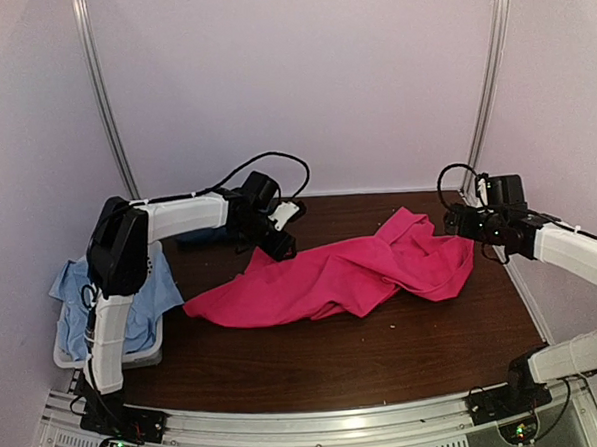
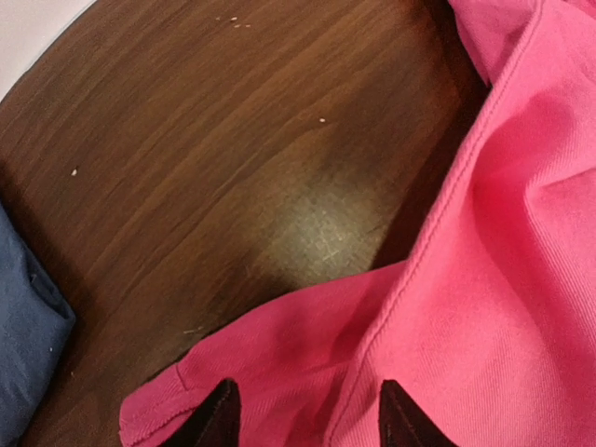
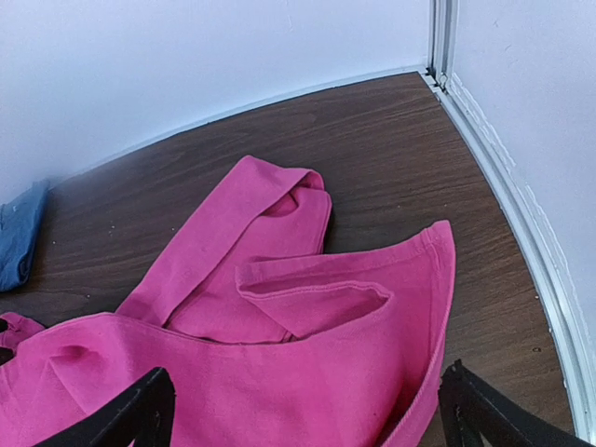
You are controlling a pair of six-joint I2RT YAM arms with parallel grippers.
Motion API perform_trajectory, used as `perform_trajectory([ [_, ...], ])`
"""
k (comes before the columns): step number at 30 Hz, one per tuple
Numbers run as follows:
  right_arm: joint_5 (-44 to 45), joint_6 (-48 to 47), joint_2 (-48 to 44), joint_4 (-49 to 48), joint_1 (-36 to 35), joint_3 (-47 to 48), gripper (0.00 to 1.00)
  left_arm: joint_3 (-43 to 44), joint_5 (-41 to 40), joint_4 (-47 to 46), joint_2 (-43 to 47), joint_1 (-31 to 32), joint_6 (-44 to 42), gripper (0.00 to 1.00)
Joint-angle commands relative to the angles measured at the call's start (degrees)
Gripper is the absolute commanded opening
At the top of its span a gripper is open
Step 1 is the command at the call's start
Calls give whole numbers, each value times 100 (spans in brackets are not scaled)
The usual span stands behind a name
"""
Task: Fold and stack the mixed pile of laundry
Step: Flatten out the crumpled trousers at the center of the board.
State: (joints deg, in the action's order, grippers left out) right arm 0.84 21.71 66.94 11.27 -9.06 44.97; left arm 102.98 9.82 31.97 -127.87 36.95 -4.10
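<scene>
At the left edge of the table (image 1: 336,362) sits a white basket (image 1: 140,357). A pale blue cloth (image 1: 147,296) lies in it and hangs over its sides. It is bunched up, not folded.

Near the back left corner of the table lies a dark blue T-shirt (image 2: 28,345). I can only see a bit of it. It lies apart from the pink shirt, with bare wood between them.

The left gripper (image 2: 307,414) is just above the left end of the pink shirt (image 1: 351,271). Its two fingers (image 2: 219,419) are partly apart, with pink cloth under the gap. They do not pinch the cloth.

The pink shirt lies in the middle of the table. It is spread from left to right, all crumpled. Its left end is flat and comes to a point. Its right end is bunched up, with a fold sticking up toward the back edge.

The right gripper (image 3: 307,410) is at the right end of the pink shirt, near the right edge of the table. Its fingers (image 3: 140,410) are spread very wide. It holds nothing, and the shirt lies under them.
</scene>
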Motion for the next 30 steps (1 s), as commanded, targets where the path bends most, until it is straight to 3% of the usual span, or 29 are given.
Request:
perform_trajectory([
  [1, -168, -415, 535, -185, 35, 458, 100, 458, 703, 616, -267, -12, -312, 44],
  [4, -240, -552, 692, -138, 85, 734, 100, 311, 1380, 629, -120, -12, -409, 36],
  [9, -383, -675, 740, -69, 209, 1065, 100, 496, 1182, 653, -226, -12, -349, 53],
  [17, -626, -672, 698, -44, 241, 1049, 100, 1579, 1135, 1045, -1174, -12, -424, 54],
  [19, -624, -700, 694, 0, 238, 1049, 100, 1766, 1319, 1175, -1242, -8, -508, 36],
  [21, -609, -734, 656, 21, 253, 1053, 100, 1771, 1385, 1204, -1106, 11, -553, 5],
  [22, -607, -738, 643, 32, 262, 1061, 100, 1709, 1303, 1202, -931, 40, -558, 0],
  [30, -683, -903, 612, 242, 331, 1276, 100, 455, 128, 825, 1425, 849, -717, 0],
])
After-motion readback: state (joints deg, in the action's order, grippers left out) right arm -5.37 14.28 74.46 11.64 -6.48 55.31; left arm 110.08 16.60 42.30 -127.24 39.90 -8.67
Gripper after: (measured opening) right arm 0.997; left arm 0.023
